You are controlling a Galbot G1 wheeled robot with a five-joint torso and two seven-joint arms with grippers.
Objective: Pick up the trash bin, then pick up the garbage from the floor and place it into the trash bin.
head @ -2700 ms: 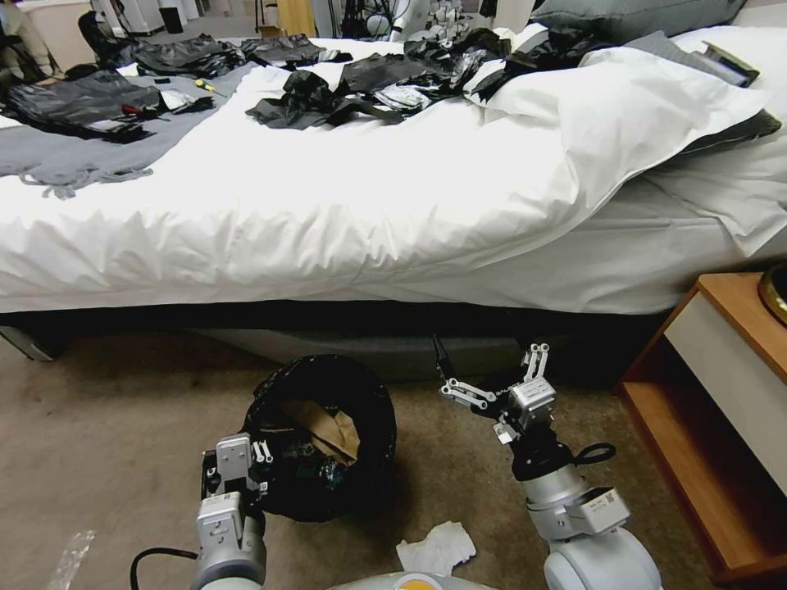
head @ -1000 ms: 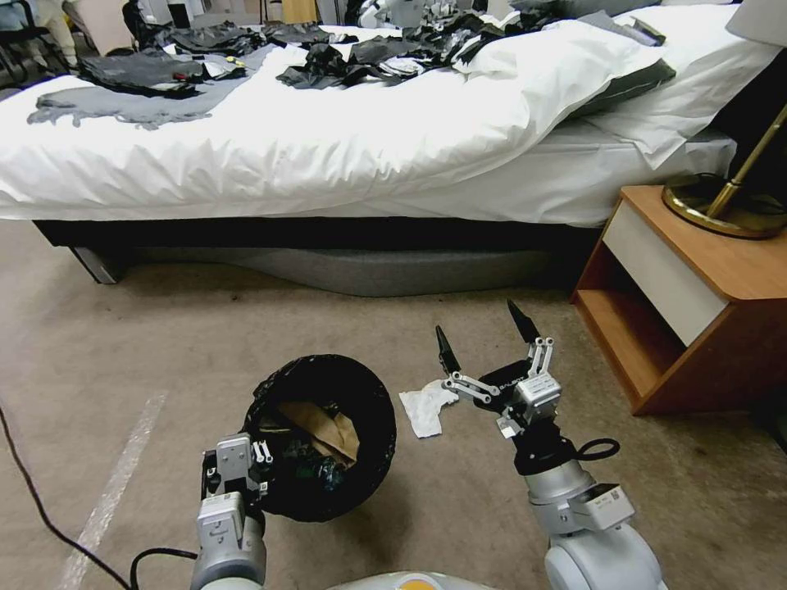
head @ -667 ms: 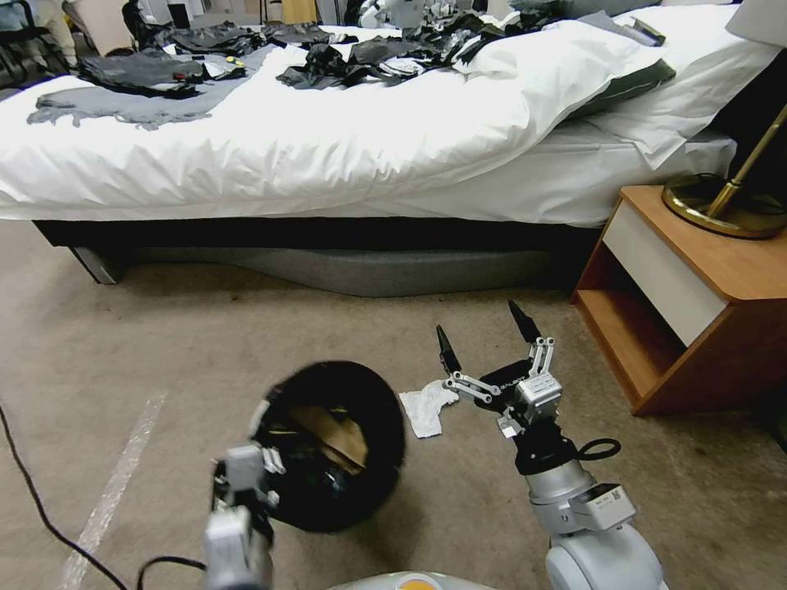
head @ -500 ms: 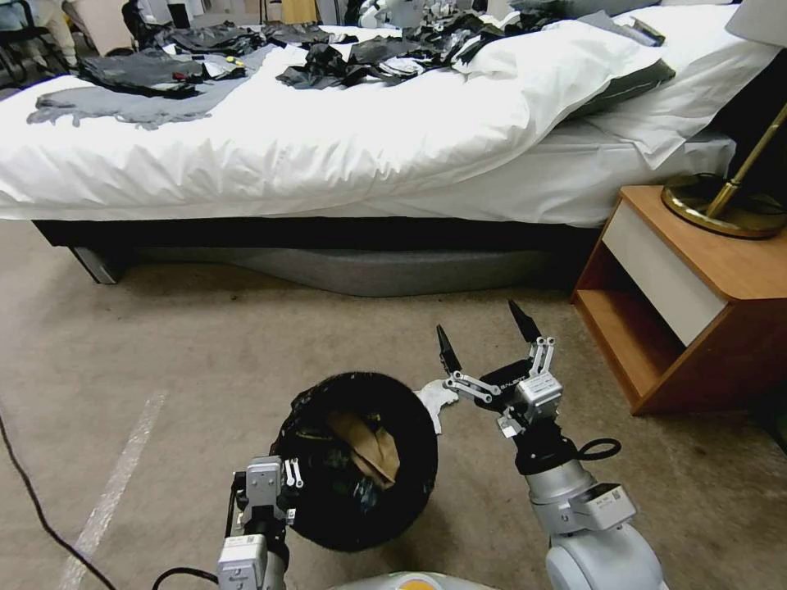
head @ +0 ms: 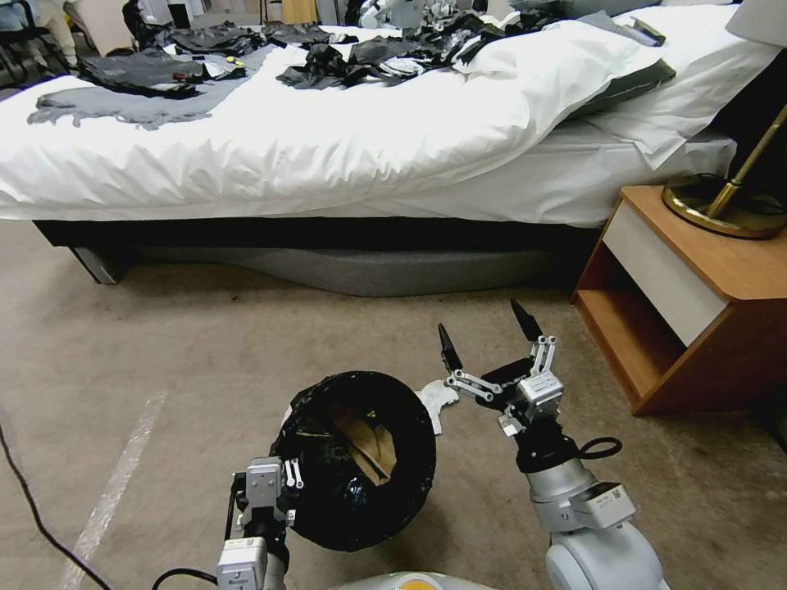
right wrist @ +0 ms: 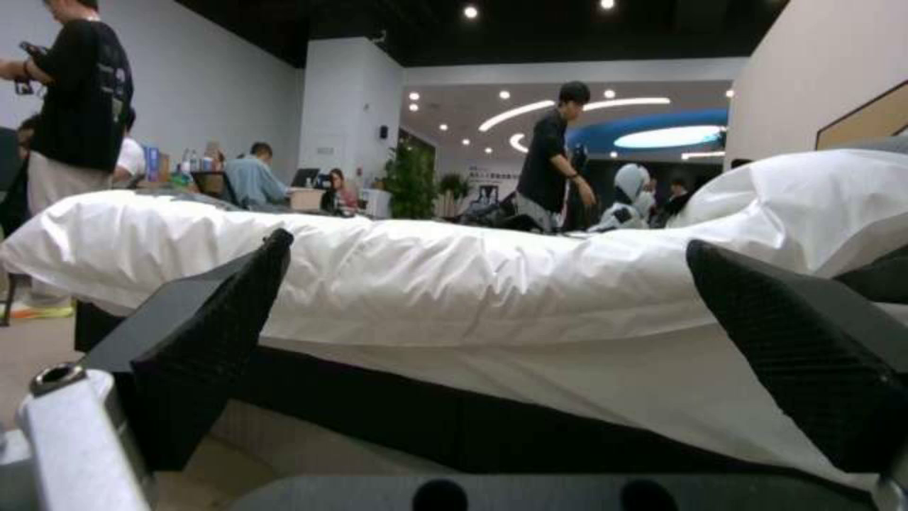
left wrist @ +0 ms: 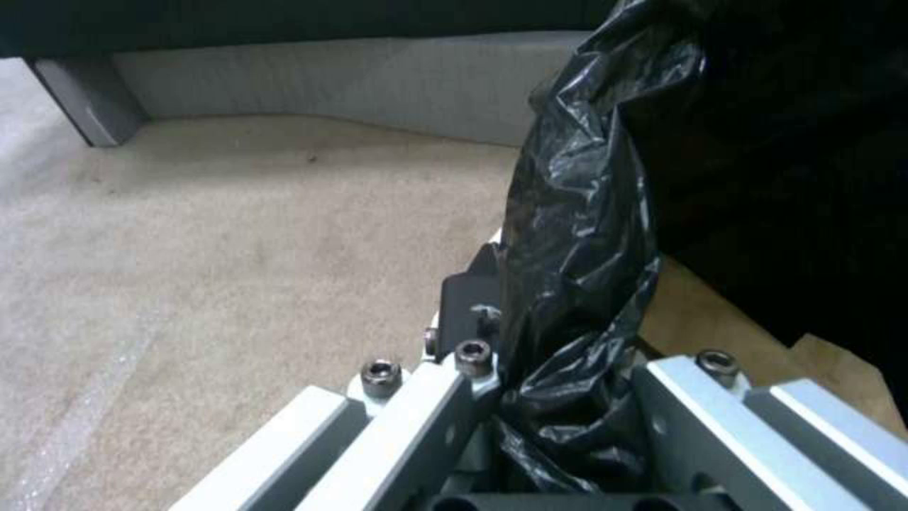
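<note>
The trash bin (head: 354, 459), lined with a crinkly black bag, hangs just above the carpet in front of me, and my left gripper (head: 279, 485) is shut on its near-left rim. The left wrist view shows the bag's folded edge (left wrist: 577, 284) pinched in the left gripper (left wrist: 558, 404). Inside the bin lies garbage: a brown paper bag (head: 369, 442) and dark wrappers. A crumpled white tissue (head: 438, 399) lies on the floor, partly hidden behind the bin's right rim. Just right of the tissue and above it, my right gripper (head: 485, 329) is open and holds nothing; its fingers (right wrist: 213, 341) frame the bed.
A bed (head: 328, 164) with a white duvet and black bags strewn on top spans the back. A wooden nightstand (head: 697, 287) with a brass lamp base (head: 721, 209) stands at the right. A black cable (head: 37, 524) and a pale floor stripe (head: 115, 483) lie at the left.
The camera pulled back from the bed. Then my left arm carried the bin to the right, and it now covers part of the tissue. The right gripper stayed open and barely moved.
</note>
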